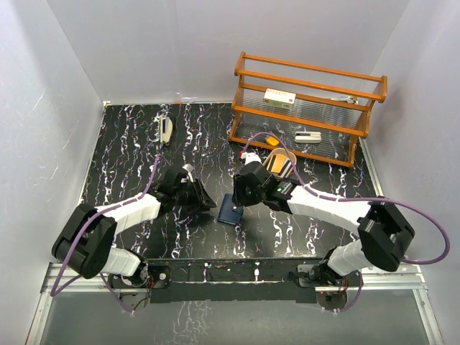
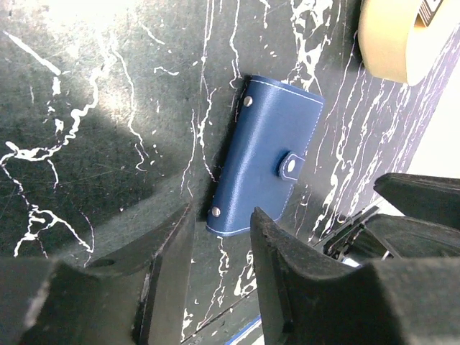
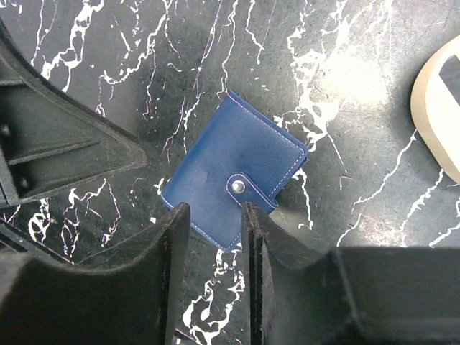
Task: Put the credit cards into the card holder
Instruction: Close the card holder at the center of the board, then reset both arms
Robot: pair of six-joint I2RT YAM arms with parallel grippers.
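Black marble-patterned table (image 1: 129,165), glossy and veined in white, is enclosed by plain white walls (image 1: 65,72) in the top view. At its far right a wooden rack (image 1: 309,108) with ribbed clear shelves is seen. A pale box (image 1: 280,98) on the upper shelf carries a label too small to be read. Just before the rack a cream oval tray (image 1: 293,159) is placed, its contents hard to make out. The card holder (image 1: 231,210), navy and closed, is laid flat near the table's middle. It is flanked by the left gripper (image 1: 207,204) and the right gripper (image 1: 241,201), both poised close to it.

From the left wrist, smooth blue leather with pale stitching, two metal studs and a fastened snap tab are shown. The holder's near edge is partly covered by the black fingers (image 2: 280,244), which are held apart with nothing clamped. The tray's cream rim is cut off at the top right corner, and dark marks on it cannot be read.

From the right wrist, the holder is seen just beyond the fingers (image 3: 172,244), its lower corner visible between them. These jaws are likewise parted and nothing is gripped. The tray's rim is cropped at the right edge.
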